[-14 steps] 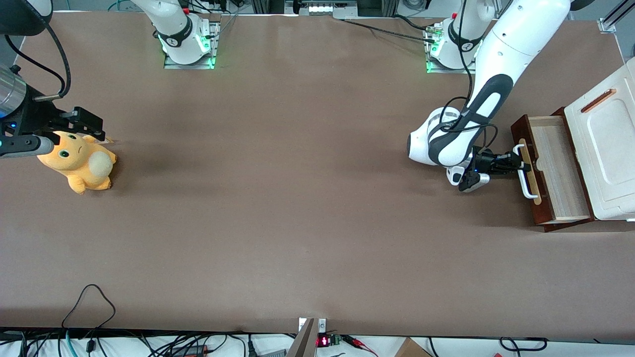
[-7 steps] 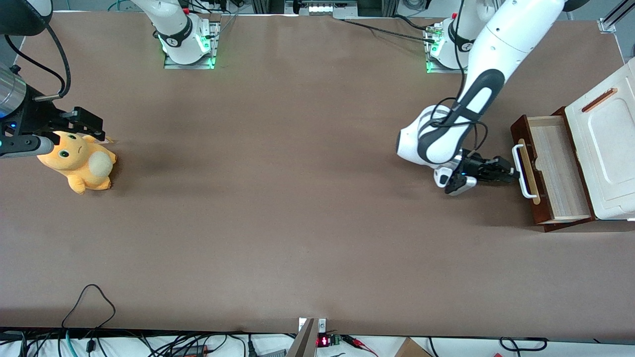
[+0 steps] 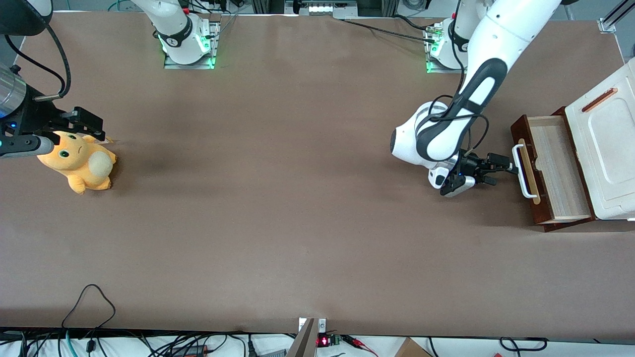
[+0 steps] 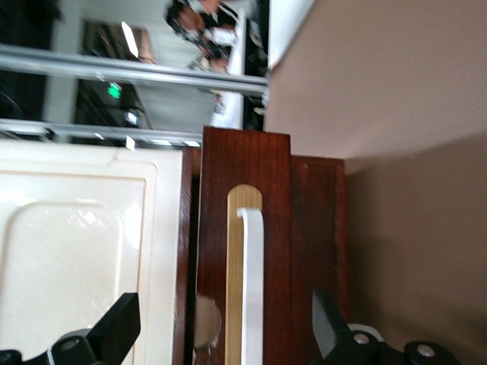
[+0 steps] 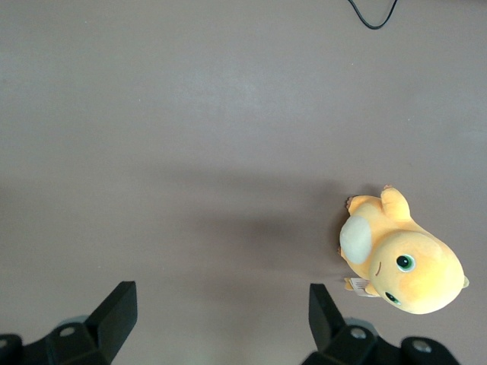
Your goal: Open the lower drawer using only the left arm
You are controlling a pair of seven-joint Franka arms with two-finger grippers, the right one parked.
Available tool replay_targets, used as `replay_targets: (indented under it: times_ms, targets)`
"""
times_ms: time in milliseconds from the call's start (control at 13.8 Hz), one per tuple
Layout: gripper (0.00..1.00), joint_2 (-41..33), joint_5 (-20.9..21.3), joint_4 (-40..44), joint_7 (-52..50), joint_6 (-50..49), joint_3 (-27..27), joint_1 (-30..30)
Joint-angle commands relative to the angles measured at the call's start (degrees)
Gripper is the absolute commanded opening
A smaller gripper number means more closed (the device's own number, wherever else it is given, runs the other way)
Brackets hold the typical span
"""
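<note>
Brown table point(image 3: 278, 198) | lower drawer point(image 3: 553, 168) open, facing parked-arm end | claw point(image 3: 502, 168) wide, near handle point(image 3: 522, 171)

a yellow plush toy point(image 3: 77, 161) is lying on the brown table point(image 3: 278, 198), toward the parked arm's end. a black cable point(image 3: 89, 302) is looping on the table near the front camera's edge.

The lower drawer point(image 3: 550, 168) is dark red-brown outside, pale wood inside, with a white handle point(image 3: 521, 168) on a light strip. Above it sits a cream cabinet top point(image 3: 605, 144). The black pincer point(image 3: 498, 167) ends a glossy white left arm point(image 3: 496, 44) with a dark grey panel. The counter point(image 3: 297, 223) is plain brown; the plush toy point(image 3: 79, 161) is orange.
</note>
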Motion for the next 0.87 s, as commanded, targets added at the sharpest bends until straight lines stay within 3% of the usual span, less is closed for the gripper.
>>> replay_targets:
  times_ms: [0,363,581,799]
  targets:
    - [1.00,-5.4,-11.4,4.6,6.7,4.6,-0.4,0.4]
    - [1.00,-14.0,-29.7,9.6,21.9,10.9,0.2,1.5]
    - [1.00,-19.5,-44.5,12.2,32.2,13.5,2.9,2.0]
    - [1.00,-23.3,-59.6,16.7,40.9,13.2,10.4,2.0]
